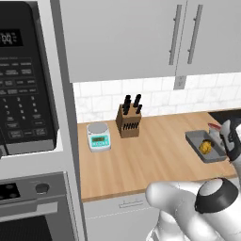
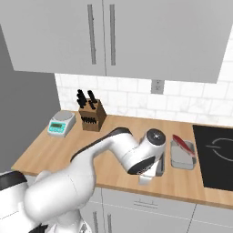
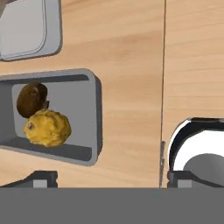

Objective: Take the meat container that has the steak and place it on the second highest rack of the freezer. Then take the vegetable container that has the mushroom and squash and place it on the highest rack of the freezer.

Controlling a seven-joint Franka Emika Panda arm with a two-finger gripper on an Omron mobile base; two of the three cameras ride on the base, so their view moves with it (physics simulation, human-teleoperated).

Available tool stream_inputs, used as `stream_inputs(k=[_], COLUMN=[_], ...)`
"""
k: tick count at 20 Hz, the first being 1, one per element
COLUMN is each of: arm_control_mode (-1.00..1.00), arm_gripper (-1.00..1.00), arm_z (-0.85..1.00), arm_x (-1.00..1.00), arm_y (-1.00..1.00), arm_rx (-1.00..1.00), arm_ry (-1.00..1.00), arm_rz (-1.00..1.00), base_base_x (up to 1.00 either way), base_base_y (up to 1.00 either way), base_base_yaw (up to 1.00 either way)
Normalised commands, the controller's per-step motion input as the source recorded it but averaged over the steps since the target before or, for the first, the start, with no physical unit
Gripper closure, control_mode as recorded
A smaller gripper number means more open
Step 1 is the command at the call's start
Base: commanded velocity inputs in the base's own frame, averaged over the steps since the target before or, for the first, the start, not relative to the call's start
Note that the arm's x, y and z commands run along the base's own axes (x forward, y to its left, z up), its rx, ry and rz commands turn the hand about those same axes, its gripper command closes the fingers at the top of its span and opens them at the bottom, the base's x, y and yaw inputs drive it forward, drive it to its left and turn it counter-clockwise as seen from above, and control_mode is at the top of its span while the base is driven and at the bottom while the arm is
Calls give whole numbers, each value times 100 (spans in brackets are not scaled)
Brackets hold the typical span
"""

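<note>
Overhead, the gripper [image 3: 109, 179] hung with its jaws spread wide and nothing between them, above bare wooden countertop [image 3: 131, 52] just beside the vegetable container [image 3: 94, 113]. That grey tray held the brown mushroom [image 3: 31, 98] touching the yellow squash [image 3: 47, 127], and sat near the counter's front edge. Next to it lay the meat container [image 2: 183, 154] with the red steak [image 2: 184, 144], close to the black cooktop [image 2: 216, 154]. Toward the back wall stood a knife block [image 1: 128, 120] and a kitchen scale [image 1: 98, 135].
</note>
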Motion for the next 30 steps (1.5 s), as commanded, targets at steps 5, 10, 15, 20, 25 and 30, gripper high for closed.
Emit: stream_inputs(k=[5, 10, 15, 20, 25, 30], arm_control_mode=[-100, -100, -100, -100, -100, -100], arm_gripper=[-100, -100, -100, -100, -100, -100], arm_z=[-38, -28, -38, -25, -28, -14], arm_x=[38, 1, 9, 19, 26, 32], arm_y=[-25, -10, -3, 0, 0, 0], arm_rx=[8, 1, 0, 0, 1, 1], arm_ry=[11, 0, 0, 0, 0, 0], arm_rz=[2, 1, 0, 0, 0, 0], base_base_x=[0, 0, 0, 0, 0, 0], base_base_y=[0, 0, 0, 0, 0, 0], base_base_yaw=[0, 0, 0, 0, 0, 0])
